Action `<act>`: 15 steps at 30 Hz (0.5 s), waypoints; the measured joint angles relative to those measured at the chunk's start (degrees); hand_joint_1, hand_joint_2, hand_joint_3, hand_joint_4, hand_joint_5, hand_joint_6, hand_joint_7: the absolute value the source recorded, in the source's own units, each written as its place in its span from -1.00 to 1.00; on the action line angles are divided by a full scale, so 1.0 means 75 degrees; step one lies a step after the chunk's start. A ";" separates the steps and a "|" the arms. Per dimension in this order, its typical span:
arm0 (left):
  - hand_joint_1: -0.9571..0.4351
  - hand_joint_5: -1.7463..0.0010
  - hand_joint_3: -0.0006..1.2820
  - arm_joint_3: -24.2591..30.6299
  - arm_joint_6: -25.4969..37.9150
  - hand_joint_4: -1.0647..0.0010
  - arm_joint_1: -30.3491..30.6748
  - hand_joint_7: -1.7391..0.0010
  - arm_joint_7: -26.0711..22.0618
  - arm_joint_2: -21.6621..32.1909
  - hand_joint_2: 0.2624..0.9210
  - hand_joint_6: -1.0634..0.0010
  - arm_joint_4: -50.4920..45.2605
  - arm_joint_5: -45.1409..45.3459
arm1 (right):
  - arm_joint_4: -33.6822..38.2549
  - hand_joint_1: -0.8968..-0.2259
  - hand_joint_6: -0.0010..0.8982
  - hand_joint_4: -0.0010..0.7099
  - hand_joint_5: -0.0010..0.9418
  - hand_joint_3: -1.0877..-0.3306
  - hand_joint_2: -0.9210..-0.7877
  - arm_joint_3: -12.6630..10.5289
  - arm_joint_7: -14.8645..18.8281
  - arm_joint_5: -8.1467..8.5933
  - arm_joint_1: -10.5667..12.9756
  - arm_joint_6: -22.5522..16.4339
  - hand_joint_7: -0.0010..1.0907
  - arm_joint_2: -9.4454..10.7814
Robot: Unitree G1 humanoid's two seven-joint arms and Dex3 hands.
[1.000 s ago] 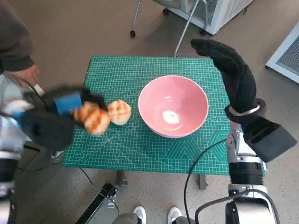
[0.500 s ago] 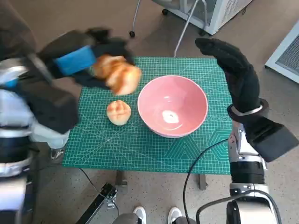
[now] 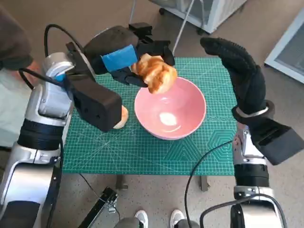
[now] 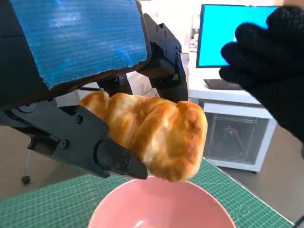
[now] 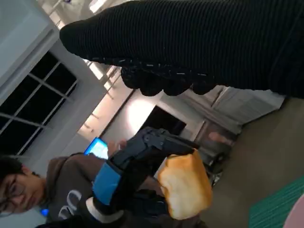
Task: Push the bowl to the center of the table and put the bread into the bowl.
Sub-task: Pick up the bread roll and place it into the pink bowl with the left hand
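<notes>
My left hand (image 3: 124, 56) holds a golden bread roll (image 3: 155, 73) in the air over the far left rim of the pink bowl (image 3: 170, 108). The left wrist view shows its black fingers (image 4: 90, 142) wrapped round the bread roll (image 4: 152, 133), with the bowl (image 4: 156, 209) just beneath. From the right wrist view the bread roll (image 5: 186, 187) and the left hand (image 5: 133, 166) appear raised. A second bread roll (image 3: 121, 117) lies on the green mat (image 3: 142, 147) left of the bowl, half hidden by my left forearm. My right hand (image 3: 237, 71) hangs raised beyond the bowl's right side, fingers stretched out, holding nothing.
A person (image 5: 33, 199) is near my left side; a sleeve (image 3: 14, 42) shows at the left edge of the head view. Chair legs (image 3: 185, 28) and a white cabinet (image 3: 213, 9) stand behind the table. A black cable (image 3: 199, 166) crosses the mat's front right.
My left hand has carried the bread roll up off the mat and rightward, from beside the second roll to above the bowl's rim. The right hand has barely moved. The camera has shifted slightly.
</notes>
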 measured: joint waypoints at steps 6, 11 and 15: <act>0.37 -0.48 -0.82 -0.0765 -0.0098 -0.12 -0.0478 -0.30 0.0818 -0.0671 0.97 -0.21 0.1587 0.0938 | -0.0196 -0.16 -1.00 -0.42 -0.99 -0.24 -1.00 0.0015 -0.0018 -0.0006 0.0037 0.0011 0.14 0.0054; 0.37 -0.49 -0.83 -0.1208 -0.0205 -0.14 -0.0517 -0.30 0.1243 -0.1038 0.99 -0.19 0.2484 0.1386 | -0.0302 -0.16 -1.00 -0.41 -0.99 -0.24 -1.00 -0.0001 -0.0049 -0.0004 0.0146 0.0036 0.14 0.0049; 0.37 -0.56 -0.77 -0.1397 -0.0241 -0.06 -0.0516 -0.32 0.1355 -0.1251 1.00 -0.11 0.2921 0.1562 | -0.0359 -0.17 -1.00 -0.41 -0.98 -0.23 -1.00 -0.0029 -0.0078 -0.0004 0.0255 0.0096 0.14 0.0027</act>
